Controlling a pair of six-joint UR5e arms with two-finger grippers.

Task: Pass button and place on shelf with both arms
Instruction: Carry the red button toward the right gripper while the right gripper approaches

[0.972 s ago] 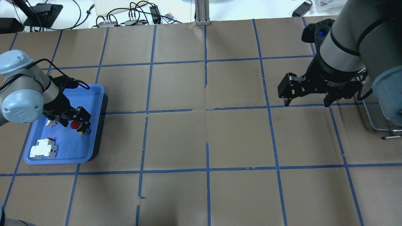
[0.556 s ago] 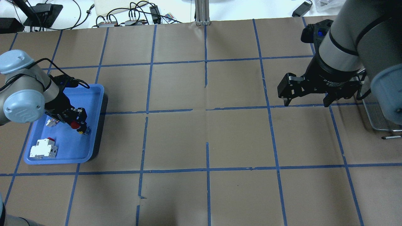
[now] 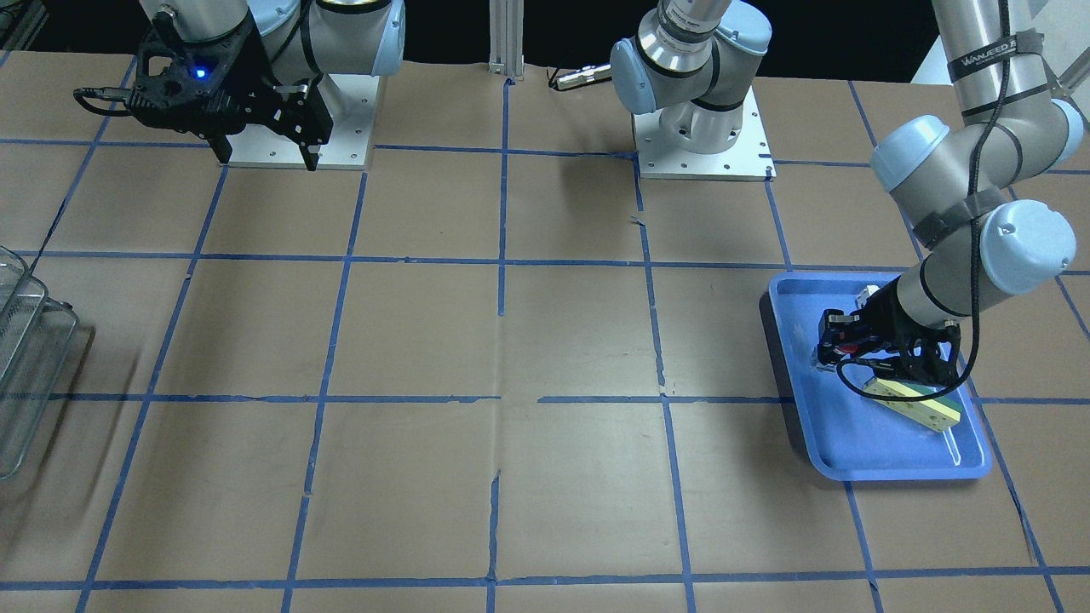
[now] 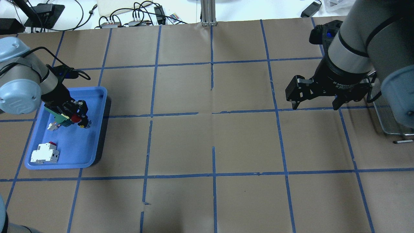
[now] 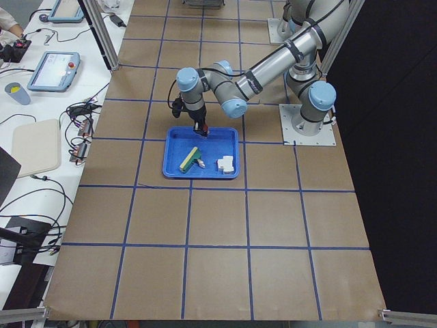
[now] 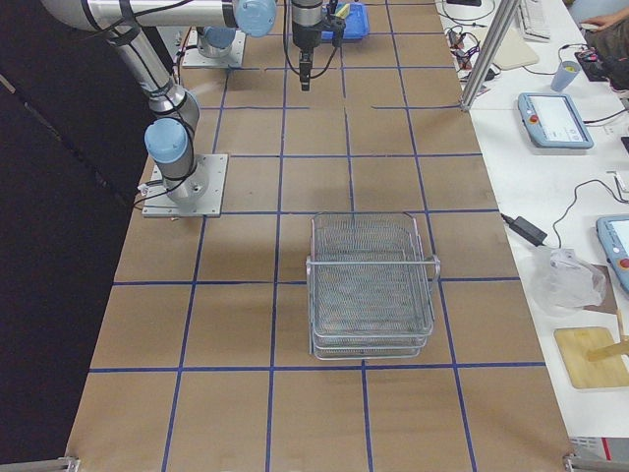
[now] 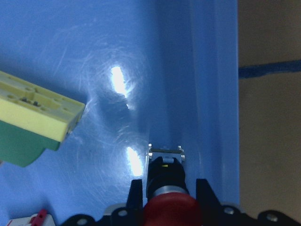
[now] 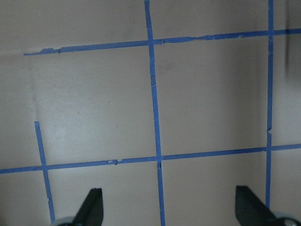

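My left gripper [image 4: 76,118] is down in the blue tray [image 4: 97,94] and shut on the button [image 4: 76,118]. In the left wrist view the red cap [image 7: 169,211] and black body sit between my two fingers [image 7: 134,200], with the clear base pointing down at the tray floor. The front-facing view shows the same grip [image 3: 840,349]. My right gripper [image 4: 314,105] is open and empty above the table at the right, and the right wrist view [image 8: 169,212] shows only paper below it. The wire shelf [image 6: 371,285] stands at the table's right end, far from my left gripper.
A green-and-cream flat block [image 4: 59,118] lies in the tray right beside my left gripper. A white-and-red breaker block [image 4: 44,153] lies at the tray's near corner. The shelf's edge [image 4: 388,119] shows behind the right arm. Cables and boxes lie beyond the far table edge.
My left gripper has closed in on the button and shifted with it toward the tray's far side, uncovering the green-and-cream block. The right arm has barely moved.
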